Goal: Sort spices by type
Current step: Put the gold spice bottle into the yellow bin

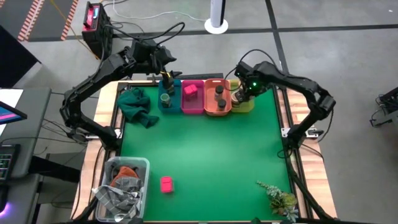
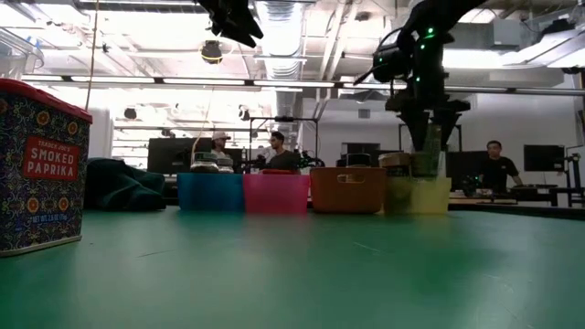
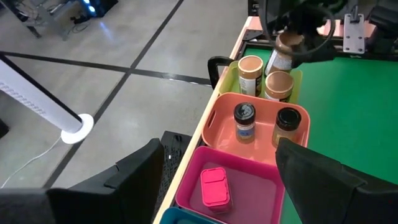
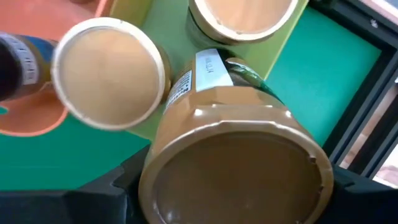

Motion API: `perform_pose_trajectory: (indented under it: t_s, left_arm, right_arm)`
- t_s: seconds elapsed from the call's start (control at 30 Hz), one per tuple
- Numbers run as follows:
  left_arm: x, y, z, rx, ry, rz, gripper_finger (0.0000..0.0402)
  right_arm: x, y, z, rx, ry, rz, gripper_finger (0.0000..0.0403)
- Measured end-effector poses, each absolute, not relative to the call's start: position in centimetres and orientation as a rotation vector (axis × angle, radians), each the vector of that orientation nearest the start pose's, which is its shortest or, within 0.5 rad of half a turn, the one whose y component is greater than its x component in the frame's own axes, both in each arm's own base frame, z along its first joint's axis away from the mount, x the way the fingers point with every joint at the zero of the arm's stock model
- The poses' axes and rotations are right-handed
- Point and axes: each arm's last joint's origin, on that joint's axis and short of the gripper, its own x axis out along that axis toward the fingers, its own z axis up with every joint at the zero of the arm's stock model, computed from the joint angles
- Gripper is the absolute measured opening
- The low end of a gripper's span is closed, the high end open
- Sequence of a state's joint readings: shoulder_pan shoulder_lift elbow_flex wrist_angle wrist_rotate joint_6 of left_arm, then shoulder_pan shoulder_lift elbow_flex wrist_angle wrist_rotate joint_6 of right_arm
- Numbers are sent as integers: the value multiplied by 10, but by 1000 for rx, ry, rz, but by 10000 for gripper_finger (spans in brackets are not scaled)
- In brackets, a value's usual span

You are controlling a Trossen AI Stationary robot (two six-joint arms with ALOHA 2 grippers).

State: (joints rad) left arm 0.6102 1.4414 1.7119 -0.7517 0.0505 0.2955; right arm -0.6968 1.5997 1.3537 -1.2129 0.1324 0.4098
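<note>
Four bins stand in a row at the table's far edge: blue [image 1: 166, 99], pink [image 1: 193, 98], orange [image 1: 217, 99] and yellow [image 1: 244, 102]. The pink bin holds a pink box [image 3: 215, 186]. Two dark-lidded jars [image 3: 244, 119] stand in the orange bin, and two tan-lidded jars [image 3: 250, 73] in the yellow one. The blue bin holds one jar [image 1: 165, 98]. Another pink box [image 1: 166, 184], a paprika tin [image 2: 38, 164], stands near the table's near edge. My left gripper [image 3: 217, 152] hovers open above the blue and pink bins. My right gripper [image 1: 240, 93] is over the yellow bin, shut on a third tan-lidded jar [image 4: 236, 168]. My right gripper pinches the tan-lidded jar between its two fingers at the top end, by the lid [image 4: 186, 134]. One finger is on each side. The fingers [image 2: 430, 128] come from above, pointing down. The jar is held up, its bottom at about the height of the yellow bin's rim.
A dark green cloth [image 1: 137, 104] lies left of the blue bin. A clear bin of cloths [image 1: 124, 183] sits at the near left corner and a leafy sprig [image 1: 280, 199] at the near right. The green mat's middle [image 1: 205, 149] is bare. People sit beyond the table [image 2: 274, 151].
</note>
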Motion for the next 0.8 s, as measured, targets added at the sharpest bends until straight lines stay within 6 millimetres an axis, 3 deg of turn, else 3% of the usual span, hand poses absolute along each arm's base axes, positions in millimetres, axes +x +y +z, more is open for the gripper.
perform_pose_trajectory:
  t_s: [0.23,0.8]
  left_arm:
    - [239,165,442,113,552,473,293]
    - [239,165,441,107,561,472,293]
  right_arm:
    - [230,-197,255,720,1320,-982,293]
    - [229,-204,255,714,1284,-998,300]
